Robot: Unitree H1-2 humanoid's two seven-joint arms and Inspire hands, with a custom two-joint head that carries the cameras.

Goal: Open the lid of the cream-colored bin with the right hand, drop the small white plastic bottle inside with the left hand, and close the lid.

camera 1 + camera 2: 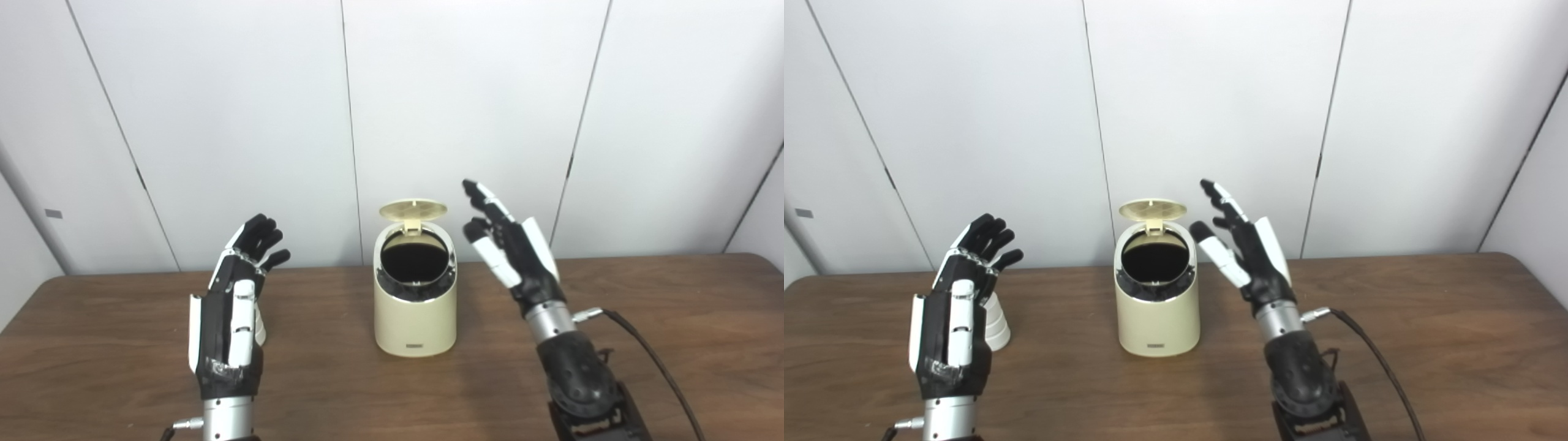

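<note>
I see my left hand (952, 318) masking the ribbed white bottle (996, 321); lid (413, 210) up on the bin (416, 306), both hands spread, right hand (511, 248) beside it.

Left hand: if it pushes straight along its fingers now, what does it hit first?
Either the white bottle, standing beyond the open left hand and partly hidden by it, or the back wall. The hand's height over the bottle is unclear; aimed high enough, it would pass above the bottle toward the wall.

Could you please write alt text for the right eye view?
A cream-colored bin stands on a wooden table with its lid open. The open right hand hovers beside it; the open left hand partly hides a small white bottle.
</note>
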